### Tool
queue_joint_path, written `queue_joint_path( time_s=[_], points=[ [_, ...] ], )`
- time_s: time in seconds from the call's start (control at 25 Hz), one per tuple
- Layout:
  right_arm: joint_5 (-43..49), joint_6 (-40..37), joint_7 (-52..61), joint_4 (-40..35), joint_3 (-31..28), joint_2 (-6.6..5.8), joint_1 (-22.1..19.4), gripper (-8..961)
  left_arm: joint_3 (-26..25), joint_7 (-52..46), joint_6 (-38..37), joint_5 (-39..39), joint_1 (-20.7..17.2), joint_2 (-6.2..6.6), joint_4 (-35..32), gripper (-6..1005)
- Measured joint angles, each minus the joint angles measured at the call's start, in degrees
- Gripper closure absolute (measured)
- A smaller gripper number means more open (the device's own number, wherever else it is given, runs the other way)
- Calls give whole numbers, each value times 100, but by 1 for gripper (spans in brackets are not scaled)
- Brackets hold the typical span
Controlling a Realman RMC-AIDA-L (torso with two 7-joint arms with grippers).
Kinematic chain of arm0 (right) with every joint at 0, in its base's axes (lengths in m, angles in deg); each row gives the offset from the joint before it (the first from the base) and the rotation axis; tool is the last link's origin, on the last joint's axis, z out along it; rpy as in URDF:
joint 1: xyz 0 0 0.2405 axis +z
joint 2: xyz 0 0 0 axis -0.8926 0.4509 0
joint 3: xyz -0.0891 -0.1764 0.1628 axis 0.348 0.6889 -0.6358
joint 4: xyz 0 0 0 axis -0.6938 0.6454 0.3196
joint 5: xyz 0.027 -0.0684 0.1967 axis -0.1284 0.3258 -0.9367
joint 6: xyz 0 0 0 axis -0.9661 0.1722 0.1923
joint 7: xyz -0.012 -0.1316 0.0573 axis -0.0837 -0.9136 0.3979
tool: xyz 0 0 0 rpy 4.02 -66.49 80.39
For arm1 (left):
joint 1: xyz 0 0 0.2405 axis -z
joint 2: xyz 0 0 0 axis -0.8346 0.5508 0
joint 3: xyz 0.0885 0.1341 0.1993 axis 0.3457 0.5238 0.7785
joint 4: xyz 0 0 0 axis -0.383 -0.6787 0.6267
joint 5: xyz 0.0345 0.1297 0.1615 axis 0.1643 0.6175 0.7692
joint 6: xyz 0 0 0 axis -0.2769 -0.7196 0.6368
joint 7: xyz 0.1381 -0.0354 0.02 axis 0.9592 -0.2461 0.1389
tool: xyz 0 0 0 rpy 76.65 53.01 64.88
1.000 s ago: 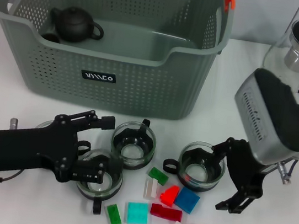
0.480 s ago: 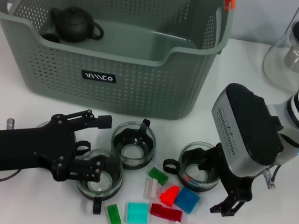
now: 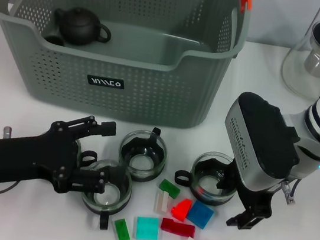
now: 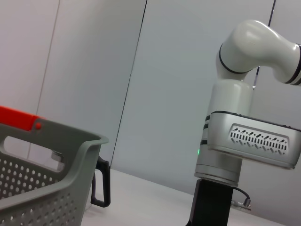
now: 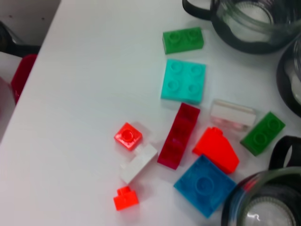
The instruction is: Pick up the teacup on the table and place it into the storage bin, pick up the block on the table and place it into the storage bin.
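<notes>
Head view. Left gripper (image 3: 93,152), fingers spread apart, hovers well above the near-left teacup (image 3: 107,193) at 7 o'clock on the tabletop (image 3: 26,220); it has shifted only slightly since the earlier frame. Right gripper (image 3: 236,203), fingers apart, stands over the right teacup (image 3: 214,178), little changed from half a second ago. Blocks (image 3: 147,228) lie at 6 o'clock. The storage bin (image 3: 120,61), at 12 o'clock, holds a dark teapot (image 3: 80,27).
</notes>
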Motion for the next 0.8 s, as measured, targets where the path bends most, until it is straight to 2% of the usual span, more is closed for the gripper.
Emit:
queue_joint_path(
  time_s=[0.16,0.36,0.8],
  points=[
    [108,11,32,0,7,-2,17,159,0,2,0,0,-1,-7,0,65],
    [137,-27,40,-2,12,-9,30,386,0,2,0,0,-3,-9,0,65],
    [132,-88,42,-11,-48,-23,30,745,-9,8,-25,0,-11,8,0,65]
  ],
)
